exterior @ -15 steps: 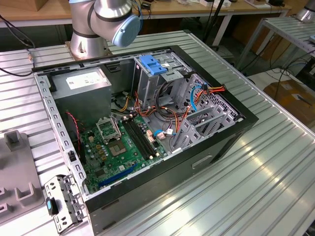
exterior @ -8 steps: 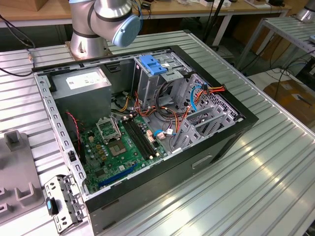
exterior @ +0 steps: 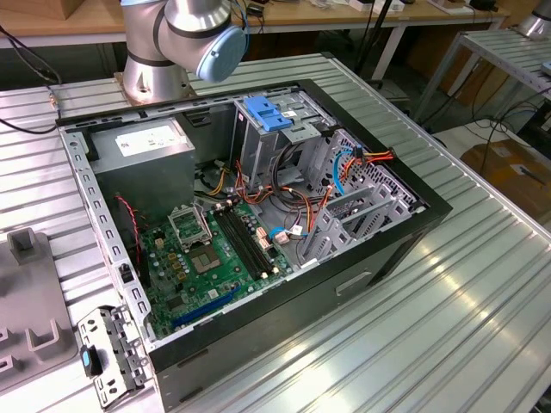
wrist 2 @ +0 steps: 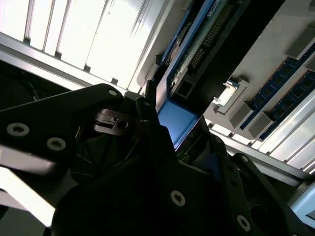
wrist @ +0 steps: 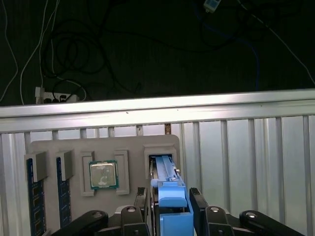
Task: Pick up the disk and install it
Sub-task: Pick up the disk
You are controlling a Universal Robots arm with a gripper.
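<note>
I can't read any words or numbers here. The grey box [exterior: 129,159] inside the computer case [exterior: 430,215] has a white sticker [exterior: 148,139] with tiny dark print, too small to read. The green board [exterior: 185,275] has little white marks I can't make out. The silver chip [wrist: 103,175] on the grey tray [wrist: 133,147] shows no letters I can read.

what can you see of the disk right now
The disk stands on edge in a slot of the grey holder, next to the slot with a processor chip. Its blue plastic rail faces the first wrist view; the second wrist view shows a green circuit board face with a dark connector. The gripper sits astride its near end; whether it grips the disk cannot be told.
</note>
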